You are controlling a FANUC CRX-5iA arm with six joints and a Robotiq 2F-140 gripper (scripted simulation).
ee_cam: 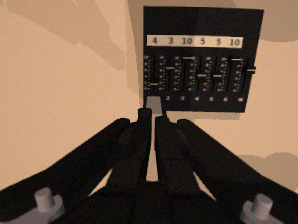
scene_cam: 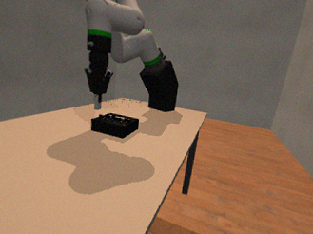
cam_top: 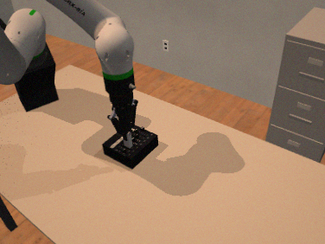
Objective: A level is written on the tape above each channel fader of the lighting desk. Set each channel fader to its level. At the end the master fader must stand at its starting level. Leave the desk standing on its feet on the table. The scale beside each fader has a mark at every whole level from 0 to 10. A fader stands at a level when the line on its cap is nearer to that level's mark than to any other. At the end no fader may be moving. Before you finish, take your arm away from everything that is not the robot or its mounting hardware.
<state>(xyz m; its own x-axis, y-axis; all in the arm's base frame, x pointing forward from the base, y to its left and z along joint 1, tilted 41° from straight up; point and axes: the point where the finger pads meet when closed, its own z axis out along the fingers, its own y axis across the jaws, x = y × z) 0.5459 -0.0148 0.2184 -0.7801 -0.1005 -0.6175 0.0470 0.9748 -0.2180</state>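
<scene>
Claw point(ee_cam: 149, 114) pressed together, pinching nothing, tips just at the desk's near edge below the leftmost fader point(ee_cam: 153, 84). Arm point(cam_top: 113, 43) hangs near-vertical from a bent elbow. Lighting desk point(cam_top: 144, 149) flat on the surface point(cam_top: 242, 203), faders running away from the claw. Tape point(ee_cam: 194, 42) reads 4, 3, 10, 5, 5, 10.
</scene>
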